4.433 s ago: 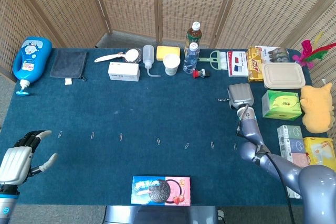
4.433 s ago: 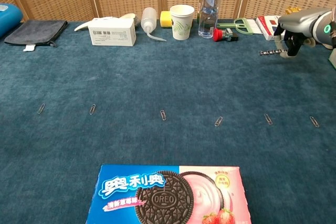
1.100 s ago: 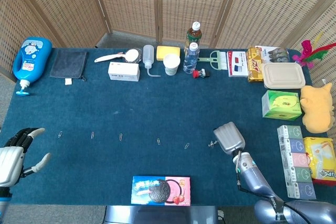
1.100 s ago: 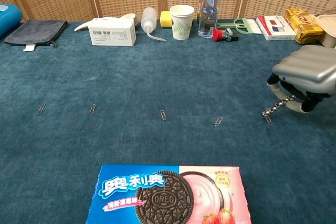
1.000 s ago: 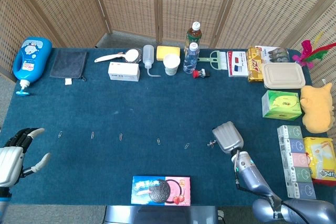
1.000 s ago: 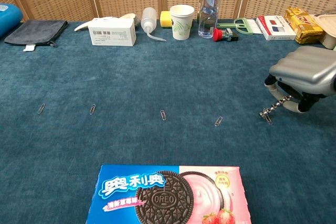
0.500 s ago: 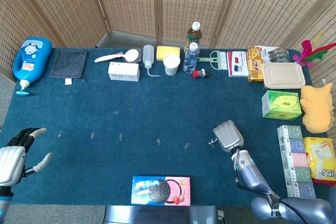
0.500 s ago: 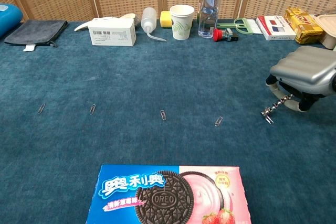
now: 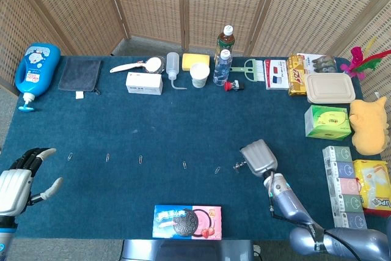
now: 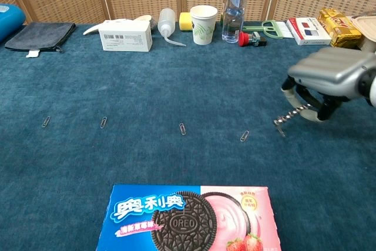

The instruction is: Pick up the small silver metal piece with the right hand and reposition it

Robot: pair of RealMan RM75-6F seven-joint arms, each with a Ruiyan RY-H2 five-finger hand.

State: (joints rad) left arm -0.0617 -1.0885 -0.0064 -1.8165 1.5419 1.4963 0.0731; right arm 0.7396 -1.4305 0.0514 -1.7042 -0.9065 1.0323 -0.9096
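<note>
Silver metal piece (image 10: 289, 115) already picked up and pinched in right robot hand (image 10: 320, 83) low over the blue table (image 10: 176, 74) toward its right edge, near a paperclip (image 10: 244, 136); setting down left to do; left robot hand (image 9: 18, 178) spread, holding nothing.

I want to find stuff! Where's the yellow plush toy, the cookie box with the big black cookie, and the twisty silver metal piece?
Yellow plush toy (image 9: 369, 125), head view, its body.
Blue-and-pink cookie box (image 10: 187, 219), chest view, the printed cookie.
Twisty silver metal piece (image 10: 289, 114), chest view, its shaft.
</note>
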